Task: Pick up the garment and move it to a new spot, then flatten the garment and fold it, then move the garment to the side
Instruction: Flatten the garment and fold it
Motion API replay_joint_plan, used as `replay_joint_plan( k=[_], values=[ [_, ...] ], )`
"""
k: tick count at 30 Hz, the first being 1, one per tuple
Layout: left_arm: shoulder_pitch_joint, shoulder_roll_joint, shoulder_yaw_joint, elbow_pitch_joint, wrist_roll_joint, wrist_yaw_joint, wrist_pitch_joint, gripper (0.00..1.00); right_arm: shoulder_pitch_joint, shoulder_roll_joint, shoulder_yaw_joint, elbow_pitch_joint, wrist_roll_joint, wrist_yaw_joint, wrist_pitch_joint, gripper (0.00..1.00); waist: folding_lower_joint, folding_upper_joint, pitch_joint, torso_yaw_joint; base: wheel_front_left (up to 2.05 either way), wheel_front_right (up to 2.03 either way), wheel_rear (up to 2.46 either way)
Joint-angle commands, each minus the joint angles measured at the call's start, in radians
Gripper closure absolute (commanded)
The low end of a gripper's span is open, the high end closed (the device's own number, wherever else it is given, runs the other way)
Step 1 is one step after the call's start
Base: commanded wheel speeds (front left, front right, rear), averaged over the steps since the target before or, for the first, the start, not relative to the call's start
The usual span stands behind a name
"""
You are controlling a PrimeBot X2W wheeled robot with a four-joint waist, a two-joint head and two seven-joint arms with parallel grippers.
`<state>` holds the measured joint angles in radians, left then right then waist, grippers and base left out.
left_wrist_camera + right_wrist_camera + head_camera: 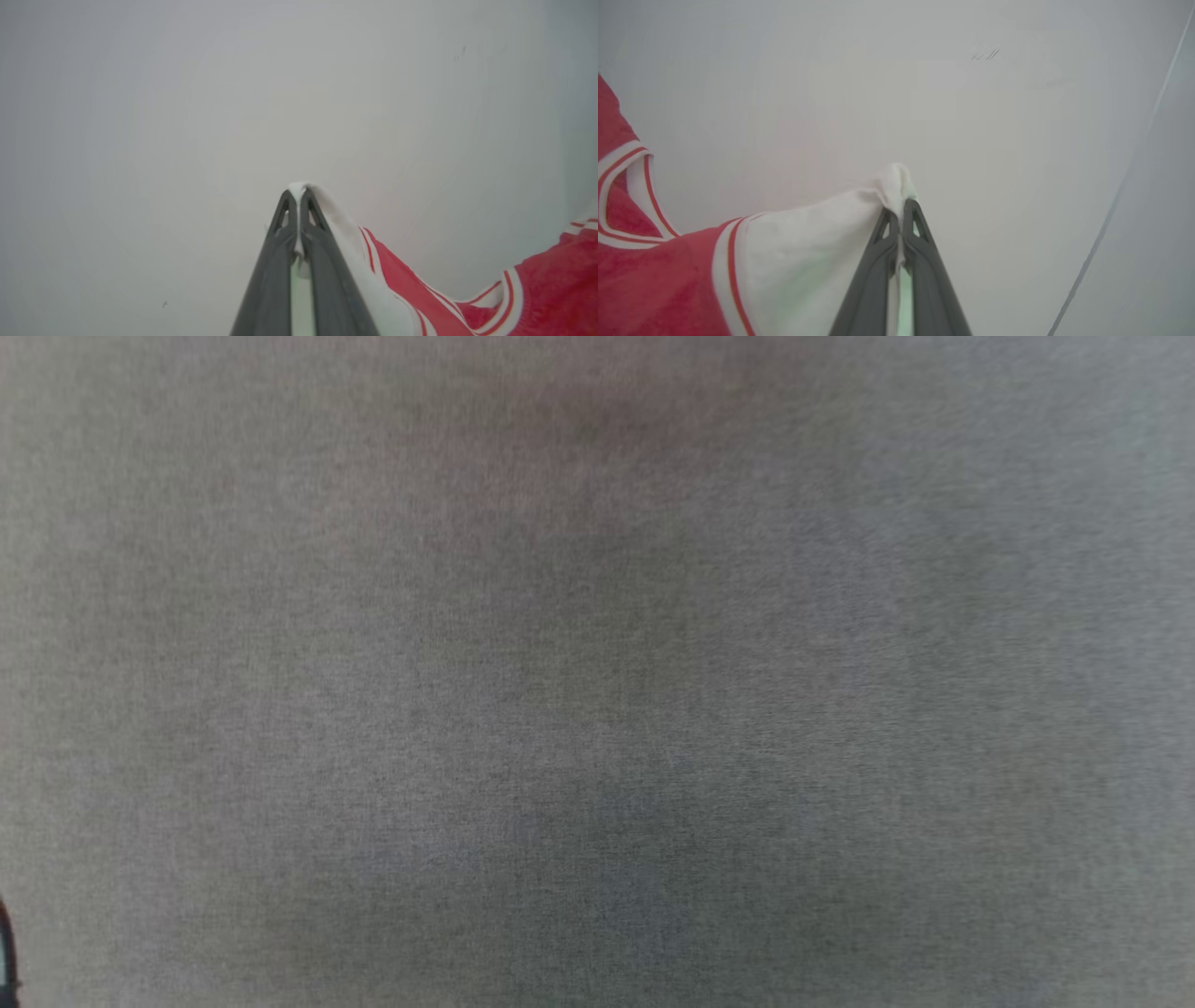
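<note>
Between your two tools, the garment, a small red jersey shirt of fuzzy knit with white short sleeves and red-and-white striped ribbed trim, is held by a sleeve at each side. Your left tool has its two long, dark grey, tapered fingers pressed together on a bunched tip of white sleeve cloth. From there the fabric runs to that wrist view's lower right: white, then striped band, then red. Your right tool is clamped on a puckered white sleeve end, the soft cloth draping to the lower left. Behind both lies a smooth pale surface. Your head view gives a blurred, grey, finely grained surface.
</note>
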<state>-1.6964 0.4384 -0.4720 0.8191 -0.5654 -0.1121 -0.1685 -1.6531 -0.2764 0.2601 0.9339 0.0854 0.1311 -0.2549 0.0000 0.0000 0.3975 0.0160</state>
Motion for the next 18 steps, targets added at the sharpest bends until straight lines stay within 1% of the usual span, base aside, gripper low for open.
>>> replay_joint_plan(
  k=[1, 3, 7, 9, 12, 14, 16, 18],
  values=[
    [0.009, -0.007, -0.009, 0.029, 0.001, -0.006, -0.029, 1.0, 0.015, 0.013, -0.008, 0.018, -0.028, -0.001, -0.008, 1.0, 0.0, 0.0, 0.039, 0.021, 0.0, 0.0, 0.0],
    [0.03, -0.009, -0.023, 0.069, 0.006, -0.01, -0.055, 1.0, 0.034, 0.027, -0.026, 0.047, -0.045, -0.001, -0.01, 1.0, 0.0, 0.0, 0.05, 0.028, 0.0, 0.0, 0.0],
    [0.092, -0.02, -0.056, 0.146, -0.015, -0.017, -0.071, 1.0, 0.092, 0.048, -0.022, 0.112, -0.061, -0.001, -0.01, 1.0, 0.0, 0.0, 0.05, 0.034, 0.0, 0.0, 0.0],
    [0.137, -0.025, -0.076, 0.178, -0.036, -0.018, -0.06, 1.0, 0.131, 0.065, -0.018, 0.147, -0.03, -0.001, -0.01, 1.0, 0.0, 0.0, 0.043, 0.036, 0.0, 0.0, 0.0],
    [0.208, -0.031, -0.126, 0.191, -0.081, -0.018, -0.006, 1.0, 0.184, 0.085, 0.011, 0.192, 0.025, -0.001, 0.008, 1.0, 0.0, 0.0, 0.027, 0.037, 0.0, 0.0, 0.0],
    [0.259, -0.026, -0.15, 0.189, -0.129, -0.018, 0.053, 1.0, 0.222, 0.09, 0.045, 0.21, 0.063, -0.001, 0.033, 1.0, 0.0, 0.0, 0.012, 0.039, 0.0, 0.0, 0.0],
    [0.308, -0.02, -0.177, 0.163, -0.191, -0.018, 0.118, 1.0, 0.256, 0.092, 0.072, 0.203, 0.115, -0.001, 0.049, 1.0, 0.0, 0.0, -0.002, 0.04, 0.0, 0.0, 0.0],
    [0.362, 0.003, -0.208, 0.132, -0.235, -0.018, 0.178, 1.0, 0.31, 0.092, 0.113, 0.187, 0.175, -0.001, 0.081, 1.0, 0.0, 0.0, -0.018, 0.04, 0.0, 0.0, 0.0]
  ],
)
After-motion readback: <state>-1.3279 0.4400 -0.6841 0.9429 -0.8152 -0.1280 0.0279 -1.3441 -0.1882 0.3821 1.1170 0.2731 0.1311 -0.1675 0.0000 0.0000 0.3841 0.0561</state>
